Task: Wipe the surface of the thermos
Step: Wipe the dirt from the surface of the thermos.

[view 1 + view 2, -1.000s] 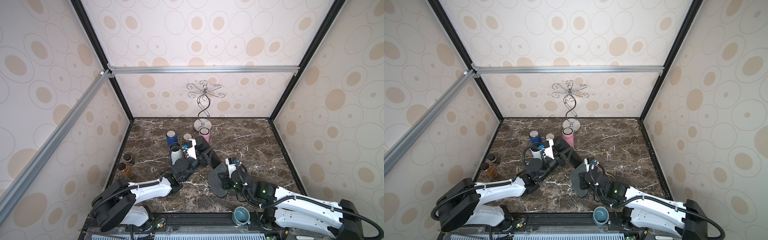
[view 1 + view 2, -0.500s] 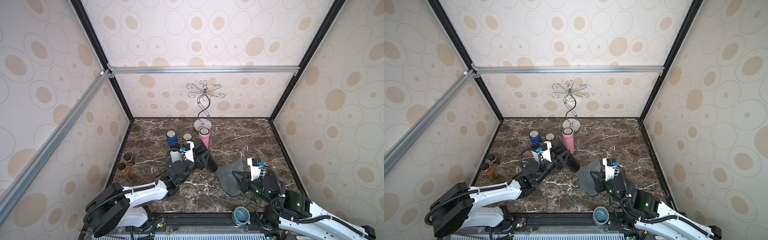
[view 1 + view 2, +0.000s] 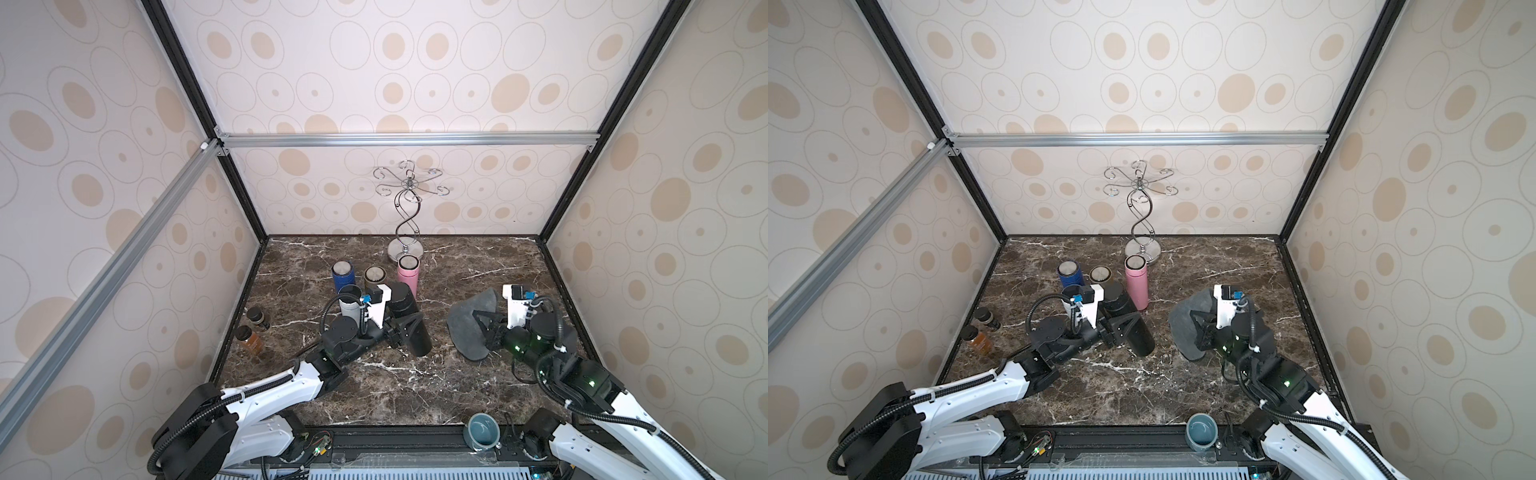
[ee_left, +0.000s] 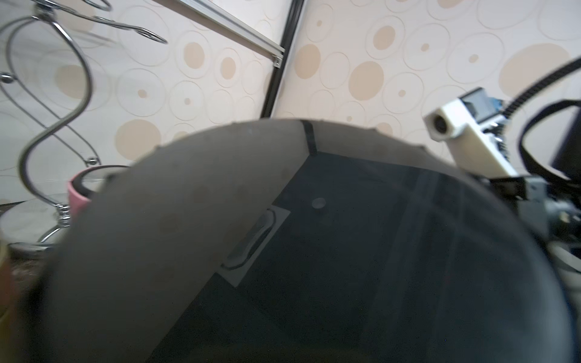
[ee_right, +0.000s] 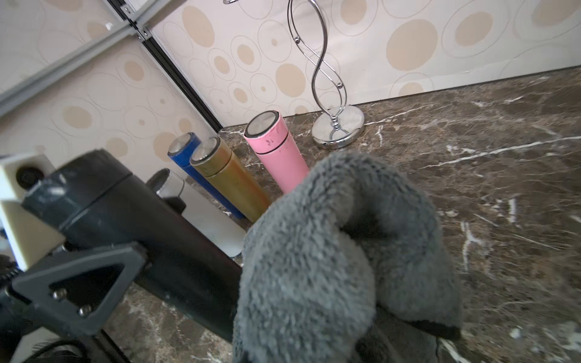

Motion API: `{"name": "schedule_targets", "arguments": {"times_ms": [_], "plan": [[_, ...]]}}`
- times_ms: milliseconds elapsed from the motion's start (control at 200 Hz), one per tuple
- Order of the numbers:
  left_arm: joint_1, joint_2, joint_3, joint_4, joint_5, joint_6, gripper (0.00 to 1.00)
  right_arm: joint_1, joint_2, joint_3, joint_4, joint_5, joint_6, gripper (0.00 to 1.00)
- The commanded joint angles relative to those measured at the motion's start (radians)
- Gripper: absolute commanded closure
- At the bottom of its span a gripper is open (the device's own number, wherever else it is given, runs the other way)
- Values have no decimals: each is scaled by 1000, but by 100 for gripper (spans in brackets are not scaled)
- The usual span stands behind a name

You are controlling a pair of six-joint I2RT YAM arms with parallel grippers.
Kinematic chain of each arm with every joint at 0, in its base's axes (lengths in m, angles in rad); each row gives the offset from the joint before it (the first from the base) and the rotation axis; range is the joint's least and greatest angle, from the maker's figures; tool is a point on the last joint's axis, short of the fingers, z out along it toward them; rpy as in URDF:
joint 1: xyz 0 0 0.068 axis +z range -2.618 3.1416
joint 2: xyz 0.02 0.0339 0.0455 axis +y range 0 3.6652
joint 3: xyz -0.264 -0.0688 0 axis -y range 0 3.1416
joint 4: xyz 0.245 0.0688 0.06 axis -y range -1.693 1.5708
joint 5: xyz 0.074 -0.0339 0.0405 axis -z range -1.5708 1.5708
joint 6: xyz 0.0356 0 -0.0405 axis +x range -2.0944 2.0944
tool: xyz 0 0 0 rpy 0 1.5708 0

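- One black thermos [image 3: 419,343] is the piece to be wiped. It leans left of the table's middle with its cap toward the back wall. The left gripper [image 3: 405,325] clamps it across the body, fingers pressed to its sides. I cannot tell whether its lower end touches the marble.
- One grey cloth [image 3: 467,328] hangs bunched in the right gripper [image 3: 486,329], whose fingers are closed on it. A strip of bare marble separates the cloth from the black thermos.
- Four others stand upright just behind, making five in all: a white thermos [image 3: 349,307], a blue thermos [image 3: 342,275], a gold thermos [image 3: 375,276] and a pink thermos [image 3: 408,272].
- One chrome stand [image 3: 406,250] sits near the back wall, just behind the pink thermos.
- Two jars [image 3: 258,319] stand just beside the left wall.
- One teal cup [image 3: 483,430] sits on the front rail, beyond the front edge of the table [image 3: 374,386].
- Bare marble lies open across the front centre and the back right corner.
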Motion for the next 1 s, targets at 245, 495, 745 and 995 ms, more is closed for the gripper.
{"name": "schedule_targets", "arguments": {"times_ms": [245, 495, 745, 995], "plan": [[17, 80, 38, 162, 220, 21, 100, -84, 211, -13, 401, -625, 234, 100], [19, 130, 55, 241, 241, -5, 100, -84, 275, -56, 427, -677, 282, 100], [20, 166, 83, 311, 272, -34, 100, -81, 296, -122, 413, -651, 280, 100], [20, 168, 89, 331, 257, -42, 100, -73, 297, -193, 378, -582, 252, 100]]}}
